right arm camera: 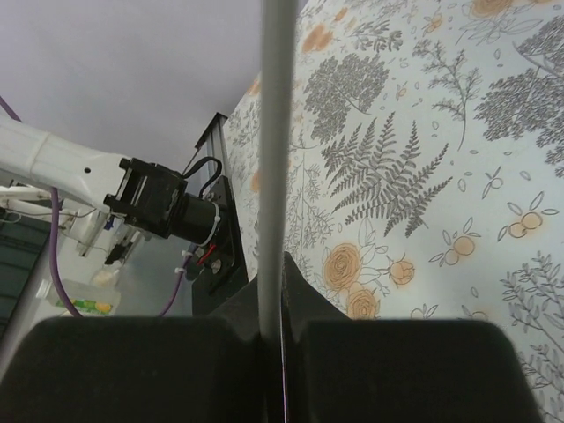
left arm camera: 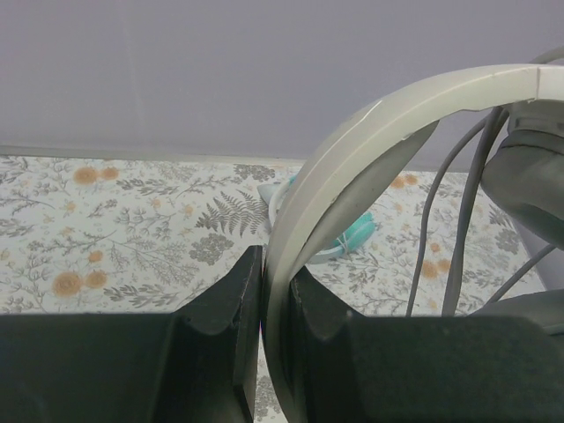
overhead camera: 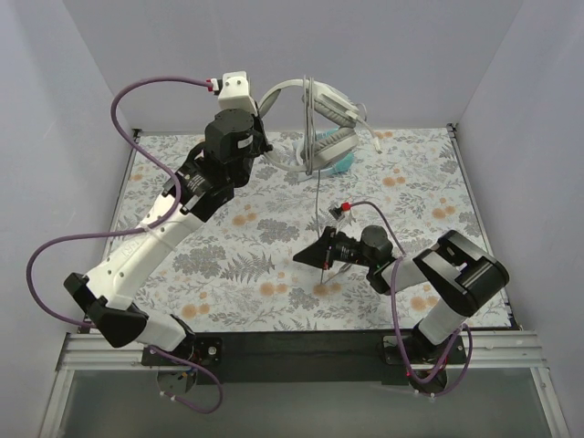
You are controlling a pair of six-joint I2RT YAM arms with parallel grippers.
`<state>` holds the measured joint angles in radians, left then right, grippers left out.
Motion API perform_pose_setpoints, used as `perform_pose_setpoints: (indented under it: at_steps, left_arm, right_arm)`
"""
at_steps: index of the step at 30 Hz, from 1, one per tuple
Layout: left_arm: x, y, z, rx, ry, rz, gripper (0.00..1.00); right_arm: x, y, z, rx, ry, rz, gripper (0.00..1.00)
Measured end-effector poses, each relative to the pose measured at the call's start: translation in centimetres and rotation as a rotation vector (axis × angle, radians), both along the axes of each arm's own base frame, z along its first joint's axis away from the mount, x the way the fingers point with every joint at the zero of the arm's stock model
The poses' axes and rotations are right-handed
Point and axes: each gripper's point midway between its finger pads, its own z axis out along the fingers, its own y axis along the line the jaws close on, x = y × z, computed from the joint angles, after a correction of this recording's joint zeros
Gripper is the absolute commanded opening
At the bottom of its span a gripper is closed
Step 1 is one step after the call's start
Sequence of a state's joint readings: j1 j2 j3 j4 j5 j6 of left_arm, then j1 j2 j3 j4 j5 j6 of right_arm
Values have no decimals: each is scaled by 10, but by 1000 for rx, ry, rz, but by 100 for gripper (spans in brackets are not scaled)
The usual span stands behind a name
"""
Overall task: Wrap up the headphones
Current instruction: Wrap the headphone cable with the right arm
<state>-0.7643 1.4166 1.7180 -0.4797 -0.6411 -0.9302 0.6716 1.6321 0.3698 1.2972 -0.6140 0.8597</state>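
The white-grey headphones [overhead camera: 330, 117] hang above the back of the table, and my left gripper [overhead camera: 263, 126] is shut on their pale headband [left arm camera: 379, 123]. In the left wrist view the band is squeezed between the black fingers of the left gripper [left arm camera: 275, 264]. Their thin grey cable [overhead camera: 317, 196] runs taut down to my right gripper [overhead camera: 317, 259], which is low over the middle of the table. The right wrist view shows that gripper [right arm camera: 271, 264] shut on the cable [right arm camera: 275, 132]. The teal headphones [overhead camera: 339, 166] lie on the table under the raised pair, partly hidden; the left wrist view also shows the teal pair [left arm camera: 352, 238].
A floral cloth [overhead camera: 228, 237] covers the table, with grey walls on three sides. Purple robot cables [overhead camera: 137, 100] loop beside the left arm and another [overhead camera: 383, 224] over the right arm. The black base rail [overhead camera: 301, 351] runs along the near edge.
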Motion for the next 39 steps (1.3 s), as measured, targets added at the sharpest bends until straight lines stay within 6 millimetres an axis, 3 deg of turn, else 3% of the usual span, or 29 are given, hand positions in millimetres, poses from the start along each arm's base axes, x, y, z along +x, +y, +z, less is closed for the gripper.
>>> perform_pose_setpoints:
  at_steps: [9, 17, 25, 32, 35, 39]
  left_arm:
    - [36, 21, -61, 14, 108, 94, 0]
    - [59, 38, -125, 58, 211, 159, 0]
    - [66, 36, -184, 111, 311, 182, 0]
    - [69, 34, -214, 144, 365, 192, 0]
    - [67, 36, -222, 157, 382, 197, 0]
    - [62, 40, -235, 180, 408, 205, 0]
  right_arm:
    - [-34, 12, -1, -8, -22, 56, 1]
    - [-53, 24, 32, 3, -200, 71, 1]
    - [-48, 37, 29, -178, -258, 52, 1]
    - [-46, 29, 17, -383, -289, 42, 1]
    - [-37, 22, 29, -457, -322, 3, 1]
    - [-22, 10, 59, -521, -381, -72, 1]
